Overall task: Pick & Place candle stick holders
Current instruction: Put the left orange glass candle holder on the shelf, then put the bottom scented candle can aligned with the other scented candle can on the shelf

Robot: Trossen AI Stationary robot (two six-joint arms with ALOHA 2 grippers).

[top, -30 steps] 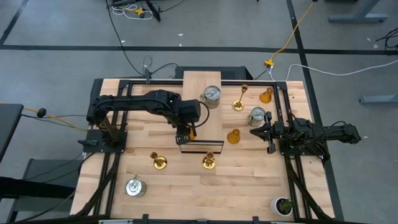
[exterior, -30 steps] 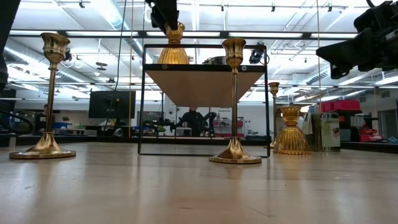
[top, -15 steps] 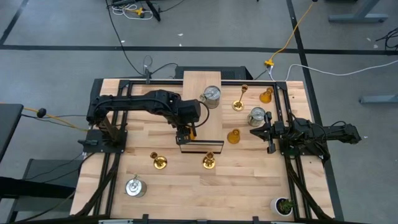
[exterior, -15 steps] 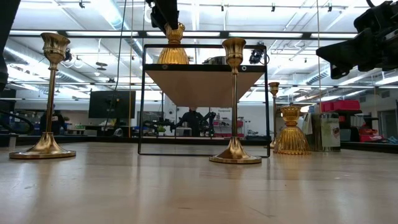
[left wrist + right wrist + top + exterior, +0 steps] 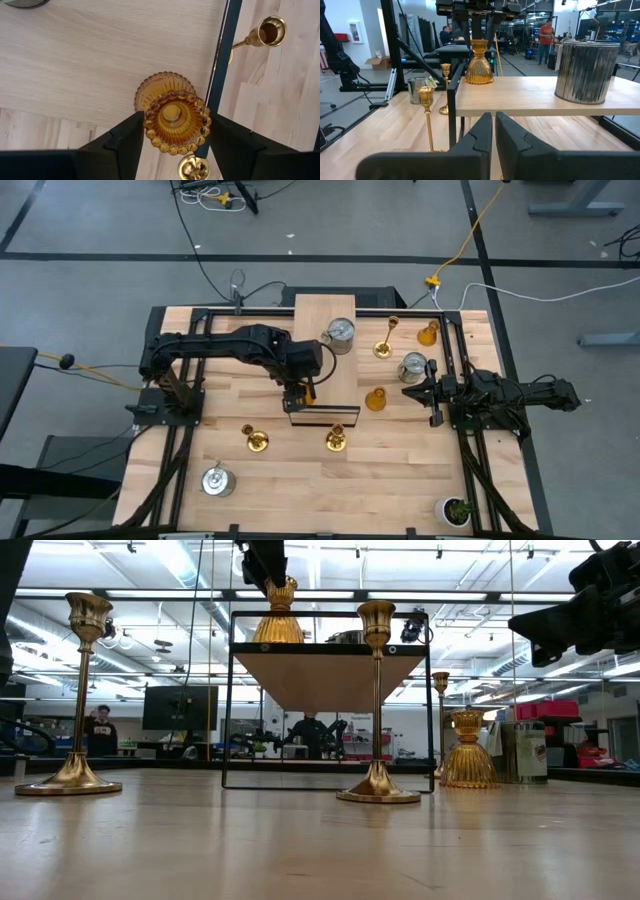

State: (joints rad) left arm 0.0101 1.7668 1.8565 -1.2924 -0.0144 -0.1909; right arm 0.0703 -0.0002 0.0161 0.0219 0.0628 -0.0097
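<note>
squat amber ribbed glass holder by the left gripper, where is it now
The amber holder stands on the raised wooden shelf, at its front edge, between the left gripper's fingers.

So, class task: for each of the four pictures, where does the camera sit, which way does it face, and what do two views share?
High view: overhead, straight down; both arms, left gripper over the raised wooden shelf.
Low view: table height, level across; amber holder on the shelf.
Left wrist view: on the left arm, looking down past its fingers at that holder.
Right wrist view: on the waiting right arm, level, over shut fingers.
Shared: the holder and silver can.
</note>
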